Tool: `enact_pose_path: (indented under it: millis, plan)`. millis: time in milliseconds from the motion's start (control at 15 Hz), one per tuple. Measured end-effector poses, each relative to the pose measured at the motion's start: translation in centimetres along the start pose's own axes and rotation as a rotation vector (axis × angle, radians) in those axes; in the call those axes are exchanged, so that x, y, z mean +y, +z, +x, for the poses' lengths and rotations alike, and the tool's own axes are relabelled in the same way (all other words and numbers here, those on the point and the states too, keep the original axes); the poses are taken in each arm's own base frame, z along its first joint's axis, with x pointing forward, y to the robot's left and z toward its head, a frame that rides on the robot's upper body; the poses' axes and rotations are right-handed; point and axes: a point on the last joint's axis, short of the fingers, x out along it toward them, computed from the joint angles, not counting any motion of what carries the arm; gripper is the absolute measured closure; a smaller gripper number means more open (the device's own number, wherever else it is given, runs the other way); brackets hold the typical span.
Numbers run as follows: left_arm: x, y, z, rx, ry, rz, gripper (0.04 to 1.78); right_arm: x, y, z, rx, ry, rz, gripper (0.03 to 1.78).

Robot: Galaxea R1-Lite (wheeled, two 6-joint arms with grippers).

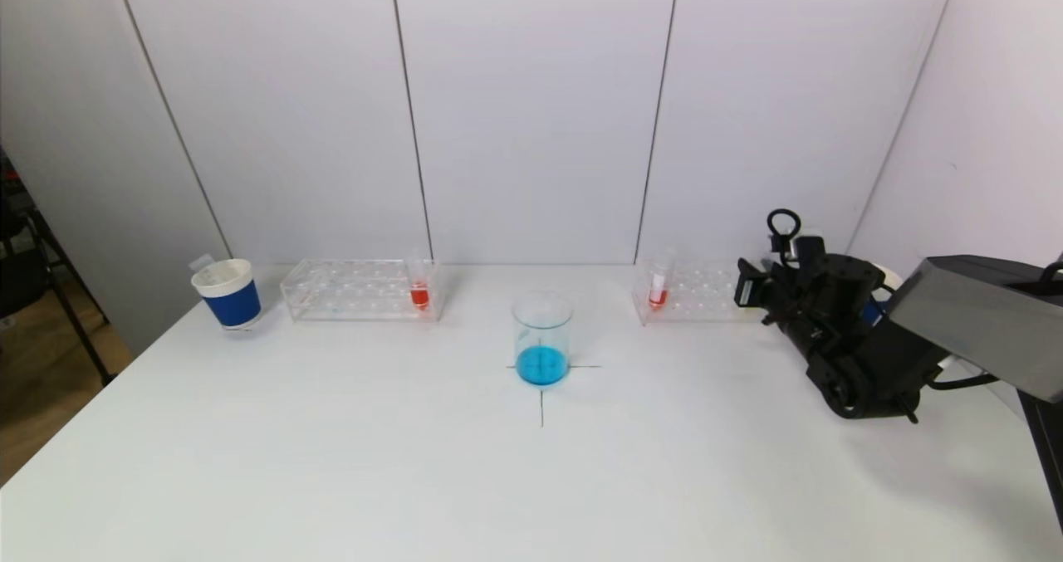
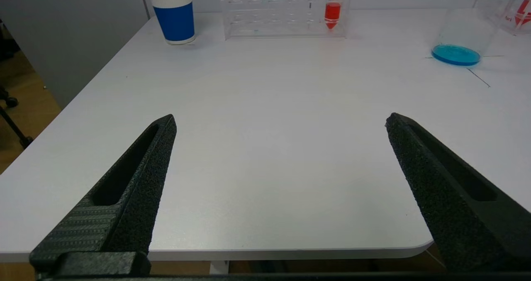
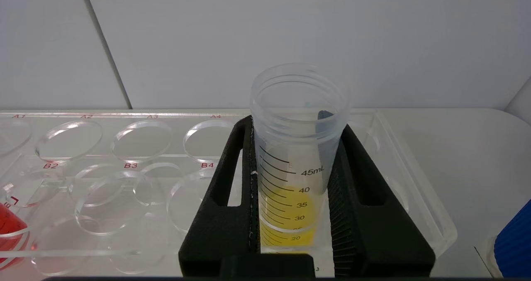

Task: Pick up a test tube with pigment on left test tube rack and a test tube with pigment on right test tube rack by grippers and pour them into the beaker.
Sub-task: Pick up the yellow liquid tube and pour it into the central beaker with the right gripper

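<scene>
The right pincer (image 3: 292,206) pinches the clear plastic tube of yellow paint (image 3: 296,156) in the right clear rack (image 3: 419,189); lift it straight up. The left pincer (image 2: 280,125) is spread wide.

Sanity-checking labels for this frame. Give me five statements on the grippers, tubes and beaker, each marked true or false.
1. The right gripper is shut on a tube of yellow liquid. True.
2. The beaker holds red liquid. False: its liquid is blue.
3. The left gripper is open and holds nothing. True.
4. The left rack holds a tube of red liquid at the end nearer the beaker. True.
5. The blue-banded paper cup stands between the beaker and the right rack. False: it stands at the left rack's outer end, away from the beaker.
</scene>
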Motion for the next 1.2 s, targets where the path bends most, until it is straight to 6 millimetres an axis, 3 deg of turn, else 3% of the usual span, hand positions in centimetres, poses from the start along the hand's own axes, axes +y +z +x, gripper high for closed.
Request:
enact_pose_path:
  millis: [533, 1200]
  plan:
    - [0.0, 0.0, 0.0, 0.000, 0.000, 0.000, 0.06, -0.4, 2.5, -0.3, -0.017, 0.004, -0.034, 1.29]
    - [0.0, 0.0, 0.0, 0.000, 0.000, 0.001, 0.06, -0.8, 9.3, -1.7, -0.028, 0.018, -0.045, 1.29]
